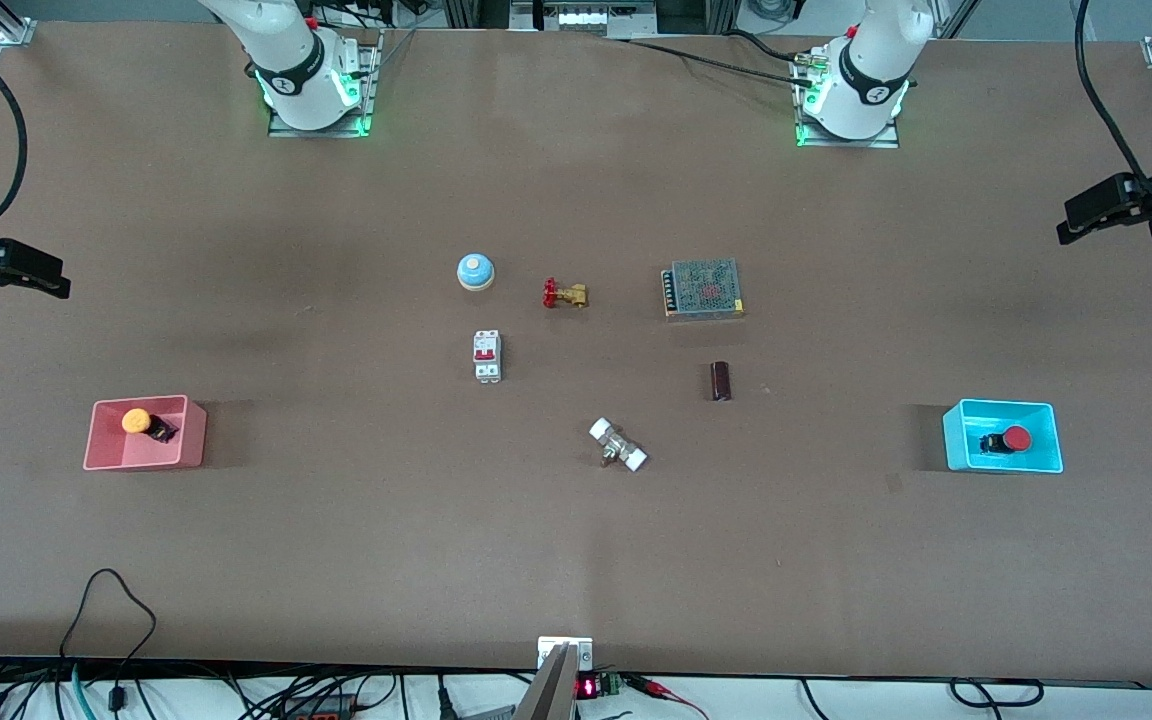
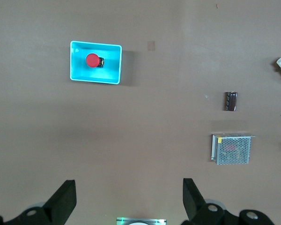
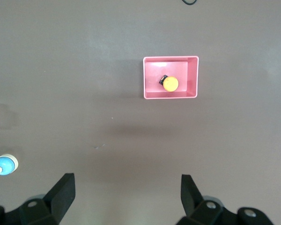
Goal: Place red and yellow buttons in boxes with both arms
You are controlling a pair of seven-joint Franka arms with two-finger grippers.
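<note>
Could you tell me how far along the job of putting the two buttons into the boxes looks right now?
It looks finished. The yellow button lies in the pink box, and the red button lies in the cyan box. Nothing is in hand: the left gripper and right gripper hang with jaws open, high over the table. No button remains outside.

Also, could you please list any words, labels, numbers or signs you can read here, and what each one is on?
Nothing here reads as text.
Red digits on the small display at the table edge nearest the front camera: too small to read.
Markings on the circuit breaker: too small.
Round emblems on both arm bases: blurred.
</note>
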